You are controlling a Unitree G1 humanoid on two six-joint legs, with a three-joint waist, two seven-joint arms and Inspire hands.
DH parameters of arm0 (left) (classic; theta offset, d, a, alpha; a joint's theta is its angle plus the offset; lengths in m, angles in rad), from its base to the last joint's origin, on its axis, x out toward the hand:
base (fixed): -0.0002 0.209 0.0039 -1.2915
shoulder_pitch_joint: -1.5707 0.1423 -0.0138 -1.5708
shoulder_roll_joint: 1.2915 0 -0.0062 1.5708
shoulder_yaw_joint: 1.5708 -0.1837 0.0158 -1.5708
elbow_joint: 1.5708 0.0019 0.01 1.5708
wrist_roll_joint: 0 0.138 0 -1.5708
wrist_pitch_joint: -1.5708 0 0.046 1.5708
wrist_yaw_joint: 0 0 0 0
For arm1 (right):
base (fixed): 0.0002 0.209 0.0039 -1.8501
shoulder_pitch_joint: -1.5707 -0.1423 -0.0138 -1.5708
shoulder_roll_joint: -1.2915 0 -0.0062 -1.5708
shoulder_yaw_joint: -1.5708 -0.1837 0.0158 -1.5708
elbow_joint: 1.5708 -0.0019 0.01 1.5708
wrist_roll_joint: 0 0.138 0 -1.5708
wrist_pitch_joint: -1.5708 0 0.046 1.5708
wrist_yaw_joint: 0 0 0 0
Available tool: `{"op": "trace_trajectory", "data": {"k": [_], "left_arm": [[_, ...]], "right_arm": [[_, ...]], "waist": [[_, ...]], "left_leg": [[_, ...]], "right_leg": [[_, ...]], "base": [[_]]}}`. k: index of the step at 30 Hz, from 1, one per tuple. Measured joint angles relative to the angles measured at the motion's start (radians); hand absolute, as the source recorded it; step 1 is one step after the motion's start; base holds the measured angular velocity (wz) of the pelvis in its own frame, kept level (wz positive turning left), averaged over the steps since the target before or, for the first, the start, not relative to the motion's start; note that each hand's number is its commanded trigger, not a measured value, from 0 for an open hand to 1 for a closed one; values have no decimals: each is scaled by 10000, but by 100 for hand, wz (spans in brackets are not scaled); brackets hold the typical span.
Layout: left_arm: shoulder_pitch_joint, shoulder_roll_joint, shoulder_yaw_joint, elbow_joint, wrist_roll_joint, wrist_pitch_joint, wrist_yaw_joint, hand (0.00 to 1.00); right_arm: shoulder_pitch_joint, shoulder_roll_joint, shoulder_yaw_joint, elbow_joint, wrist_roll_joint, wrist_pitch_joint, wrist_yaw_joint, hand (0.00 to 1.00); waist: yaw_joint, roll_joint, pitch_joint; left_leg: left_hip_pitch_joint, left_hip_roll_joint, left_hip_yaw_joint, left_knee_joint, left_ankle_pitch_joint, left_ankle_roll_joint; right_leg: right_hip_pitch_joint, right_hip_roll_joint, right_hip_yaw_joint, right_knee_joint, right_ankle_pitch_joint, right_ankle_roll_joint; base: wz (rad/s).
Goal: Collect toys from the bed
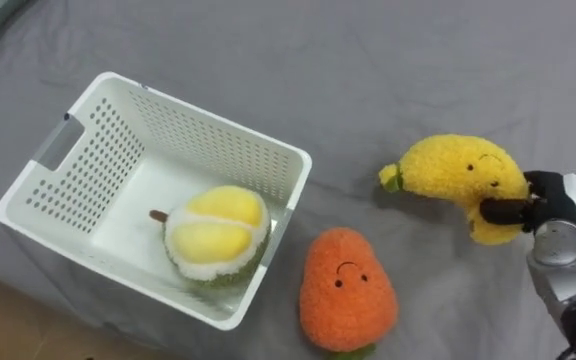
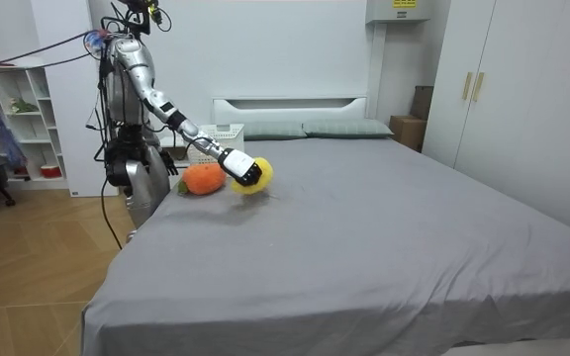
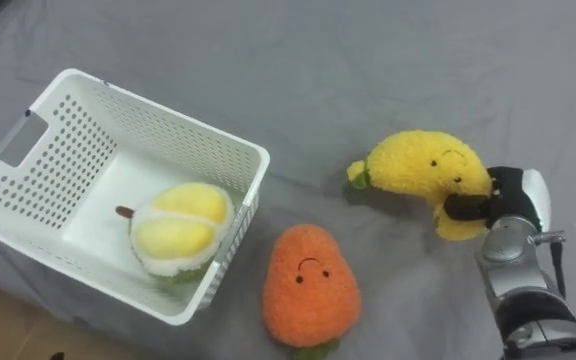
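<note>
A yellow banana plush toy [image 1: 456, 170] with a smiling face lies at the right of the grey bed. My right hand [image 1: 551, 203] comes in from the right and is shut on its lower end, dark fingers curled round it. Whether the toy is off the sheet, I cannot tell. An orange plush toy [image 1: 348, 290] with a smile sits on the sheet in front of it. The white perforated basket [image 1: 218, 130] stands to the left with a yellow-green durian plush toy [image 1: 216, 235] inside. In the room view I stand at the bedside, right arm stretched out to the banana plush toy [image 2: 257, 174].
The bed's near edge and a strip of wooden floor [image 1: 8, 320] run along the lower left. Open grey sheet [image 1: 388, 60] spreads beyond the toys. Pillows [image 2: 344, 129] lie at the headboard. A white shelf [image 2: 18, 119] stands behind me.
</note>
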Motion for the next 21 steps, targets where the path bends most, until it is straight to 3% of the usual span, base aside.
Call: {"op": "trace_trajectory", "data": {"k": [4, 9, 16, 21], "left_arm": [[136, -12, 25, -117, -8, 8, 13, 0], [508, 9, 26, -166, 9, 16, 48, 0], [710, -4, 264, -212, 12, 149, 91, 0], [733, -62, 383, -570, 39, 275, 155, 0]], "right_arm": [[434, 14, 45, -1004, -309, 19, 145, 100], [1594, 239, 64, -3130, -632, 21, 297, 100], [2595, 507, 84, -5776, -1090, 242, 574, 100], [2699, 517, 82, -7161, -1023, 244, 798, 100]], "waist": [[-80, -73, -42], [-216, -96, -100], [-288, -75, -105], [-303, 4, -92]], "left_leg": [[433, 13, 114, -116, 1, 3], [1130, 26, 160, -412, 13, -10], [1667, 50, 402, -591, 11, -7], [1953, 48, 407, -645, 8, -5]], "right_leg": [[358, 3, 129, 3, 0, 0], [916, 33, 230, -25, -3, 5], [1262, 51, 489, -38, -6, 11], [1521, 54, 522, -44, -9, 17]], "base": [[-6], [-6], [-11], [-1]]}}
